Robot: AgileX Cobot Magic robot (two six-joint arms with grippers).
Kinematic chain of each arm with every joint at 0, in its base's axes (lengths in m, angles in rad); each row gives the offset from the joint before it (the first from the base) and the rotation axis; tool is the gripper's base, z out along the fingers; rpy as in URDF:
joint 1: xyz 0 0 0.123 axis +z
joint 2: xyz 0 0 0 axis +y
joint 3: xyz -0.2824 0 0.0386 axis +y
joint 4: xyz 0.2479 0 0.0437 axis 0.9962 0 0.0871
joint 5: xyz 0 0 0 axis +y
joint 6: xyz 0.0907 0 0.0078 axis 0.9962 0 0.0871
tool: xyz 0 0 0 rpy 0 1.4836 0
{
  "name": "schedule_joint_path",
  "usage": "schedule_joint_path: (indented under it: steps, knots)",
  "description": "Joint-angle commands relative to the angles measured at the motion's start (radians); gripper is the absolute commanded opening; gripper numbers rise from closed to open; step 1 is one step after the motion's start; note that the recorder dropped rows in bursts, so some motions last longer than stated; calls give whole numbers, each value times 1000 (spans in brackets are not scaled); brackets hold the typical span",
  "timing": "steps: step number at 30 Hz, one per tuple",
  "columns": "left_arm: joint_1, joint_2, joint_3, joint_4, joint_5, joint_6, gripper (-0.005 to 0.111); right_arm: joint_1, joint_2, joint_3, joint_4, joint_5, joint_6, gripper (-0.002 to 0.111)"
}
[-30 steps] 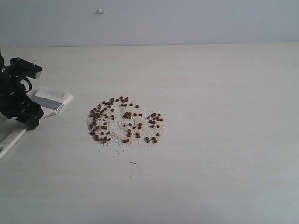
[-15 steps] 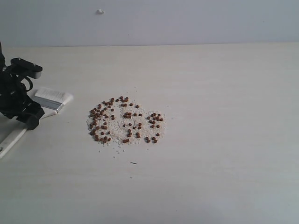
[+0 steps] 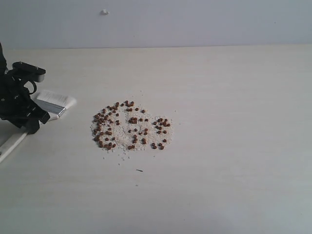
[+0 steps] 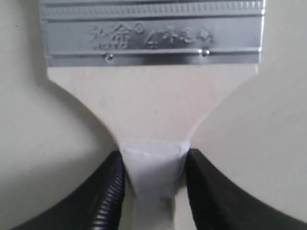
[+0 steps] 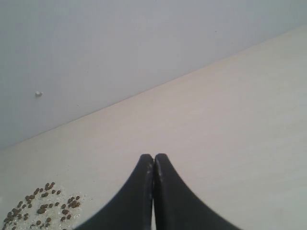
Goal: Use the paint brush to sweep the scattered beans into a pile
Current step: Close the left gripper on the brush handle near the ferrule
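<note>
The paint brush point(image 3: 53, 105) lies flat at the left edge of the table point(image 3: 234, 97), well apart from the beans point(image 3: 130, 126). In the exterior view its long axis runs on a diagonal. The pale wooden handle point(image 3: 12, 143) trails toward the lower left corner, and the silver ferrule point(image 3: 50, 108) and white bristles point(image 3: 59, 99) point up and to the right, toward the back of the table and the bean side.

The left claw point(image 3: 33, 123) sits over the handle's narrow neck. In the left wrist view its black fingers point(image 4: 108, 187) press against both sides of the neck, where a band of white tape point(image 4: 153, 167) wraps the wood, so it grips the paint brush point(image 4: 153, 105). Embossed characters show on the ferrule point(image 4: 152, 33).

The right claw point(image 5: 153, 159) hangs above bare table with its jaws pressed together and nothing between them.

The beans are small, round and reddish-brown. They lie in a loose patch left of the table's middle, mixed with pale crumbs point(image 3: 127, 132). A small dark sliver point(image 3: 139, 170) lies alone just in front of them.

The table is a pale cream, faintly grained surface. Behind it stands a plain grey-white wall point(image 3: 195, 22) with one small white speck point(image 3: 104, 12).
</note>
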Motion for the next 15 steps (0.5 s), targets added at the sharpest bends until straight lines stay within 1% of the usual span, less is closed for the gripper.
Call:
schedule_joint_path:
  steps: [1, 3, 4, 7, 8, 12, 15]
  knots:
    - [-3, 25, 5, -8, -36, 0, 41, -5, -6, 5, -2, -7, -5, 0]
    - [-3, 29, 5, -8, -37, 0, 37, -5, -6, 5, -2, -7, -5, 0]
    - [-3, 29, 5, -8, -37, 0, 32, -5, -6, 5, -2, -7, -5, 0]
    - [-3, 29, 5, -8, -32, 0, 6, -5, -6, 5, -2, -7, -5, 0]
    - [-3, 29, 5, -8, -27, 0, 0, -5, -6, 5, -2, -7, -5, 0]
    - [-3, 27, 0, -8, 2, -4, 0, -5, -6, 5, -2, -7, -5, 0]
    - [-3, 11, -36, -8, 100, -4, 0, -5, -6, 5, -2, -7, -5, 0]
